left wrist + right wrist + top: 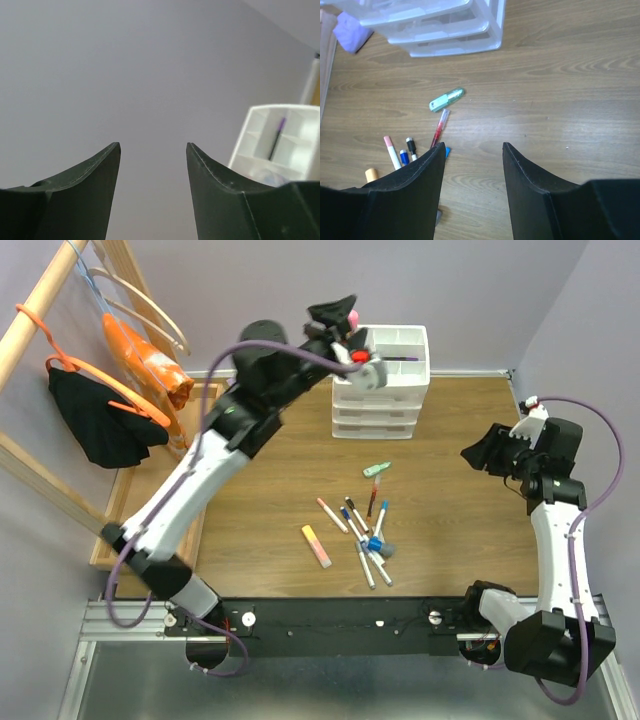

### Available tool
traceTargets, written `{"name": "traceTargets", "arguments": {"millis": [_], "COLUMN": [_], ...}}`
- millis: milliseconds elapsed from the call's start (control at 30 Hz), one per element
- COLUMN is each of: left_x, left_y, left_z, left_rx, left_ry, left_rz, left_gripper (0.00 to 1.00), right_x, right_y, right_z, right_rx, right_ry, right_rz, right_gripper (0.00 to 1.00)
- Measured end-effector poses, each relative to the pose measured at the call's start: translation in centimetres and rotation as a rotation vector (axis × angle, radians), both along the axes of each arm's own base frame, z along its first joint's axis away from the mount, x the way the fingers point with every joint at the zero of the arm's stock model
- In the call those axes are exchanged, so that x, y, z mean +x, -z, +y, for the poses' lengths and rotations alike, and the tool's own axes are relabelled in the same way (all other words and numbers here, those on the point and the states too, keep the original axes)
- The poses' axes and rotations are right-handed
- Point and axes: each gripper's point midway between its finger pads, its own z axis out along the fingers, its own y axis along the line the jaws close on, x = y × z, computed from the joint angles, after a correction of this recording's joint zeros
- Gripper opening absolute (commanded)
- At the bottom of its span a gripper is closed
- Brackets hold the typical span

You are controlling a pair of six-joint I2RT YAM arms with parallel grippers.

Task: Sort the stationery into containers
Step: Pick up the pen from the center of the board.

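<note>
The white three-drawer unit (pixel 385 400) stands at the back middle. Its divided top tray (pixel 410 338) holds a purple marker (pixel 400 359), also in the left wrist view (pixel 276 137). My left gripper (pixel 335 316) hovers open and empty above the tray's left end (pixel 153 145), facing the wall. A pink cap (pixel 352 316) shows right beside it. Thin markers (pixel 362 530), a mint highlighter (pixel 377 469), a red pen (pixel 371 500) and an orange highlighter (pixel 316 545) lie on the table. My right gripper (pixel 474 454) is open and empty above the table's right side (pixel 473 145).
A long wooden tray (pixel 112 540) runs along the table's left edge. A wooden rail with hangers, an orange garment (pixel 150 365) and a black one (pixel 95 415) stands at the far left. A purple cloth (pixel 351 32) lies left of the drawer unit.
</note>
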Motion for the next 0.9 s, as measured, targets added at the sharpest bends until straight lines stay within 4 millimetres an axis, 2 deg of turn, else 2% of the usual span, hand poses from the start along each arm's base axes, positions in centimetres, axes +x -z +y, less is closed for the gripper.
{"name": "traceTargets", "arguments": {"millis": [67, 100, 200, 267, 300, 367, 400, 500, 533, 567, 667, 800, 833, 900], "left_x": [-2.8, -4.4, -9.0, -11.9, -13.0, -15.9, -17.7, -21.5, -22.7, -23.1, -23.3, -21.5, -20.4, -17.8], "left_y": [0.6, 2.1, 9.8, 17.5, 19.9, 29.3, 33.7, 40.3, 41.5, 42.0, 43.1, 44.0, 43.7, 42.7], "left_z": [2.2, 2.8, 3.6, 4.3, 4.9, 6.7, 8.3, 11.7, 12.6, 12.8, 12.7, 11.5, 11.3, 10.9], "left_rx": [0.050, 0.096, 0.292, 0.495, 0.558, 0.781, 0.892, 1.087, 1.137, 1.157, 1.165, 1.006, 0.908, 0.714], "left_ry": [0.041, 0.077, 0.200, 0.288, 0.311, 0.388, 0.424, 0.511, 0.538, 0.551, 0.528, 0.369, 0.300, 0.173], "left_rz": [0.064, 0.115, 0.322, 0.470, 0.515, 0.682, 0.772, 0.909, 0.950, 0.963, 1.068, 1.280, 1.340, 1.404], "left_gripper": [0.63, 0.62, 0.63, 0.62, 0.62, 0.61, 0.60, 0.52, 0.50, 0.50, 0.50, 0.54, 0.55, 0.56], "right_x": [-0.2, -0.3, -0.5, -0.6, -0.7, -0.8, -0.9, -1.1, -1.3, -1.2, -1.3, -1.7, -1.9, -2.8], "right_y": [0.5, 0.7, 1.2, 1.2, 1.1, 1.1, 1.0, 0.9, 0.8, 0.6, -0.2, -0.8, -0.7, 0.0], "right_z": [0.3, 0.6, 1.0, 1.4, 1.7, 2.1, 2.4, 3.1, 3.4, 3.5, 3.5, 4.4, 5.1, 8.1], "right_rx": [0.012, 0.021, 0.039, 0.051, 0.060, 0.069, 0.077, 0.094, 0.097, 0.096, 0.072, 0.073, 0.078, 0.071], "right_ry": [-0.016, -0.026, -0.049, -0.069, -0.086, -0.111, -0.130, -0.181, -0.206, -0.221, -0.251, -0.292, -0.316, -0.394], "right_rz": [0.006, 0.010, 0.018, 0.017, 0.014, 0.010, 0.008, 0.005, 0.011, 0.008, 0.004, 0.023, 0.036, 0.079], "right_gripper": [0.57, 0.57, 0.57, 0.57, 0.57, 0.57, 0.58, 0.58, 0.57, 0.57, 0.53, 0.53, 0.54, 0.54]}}
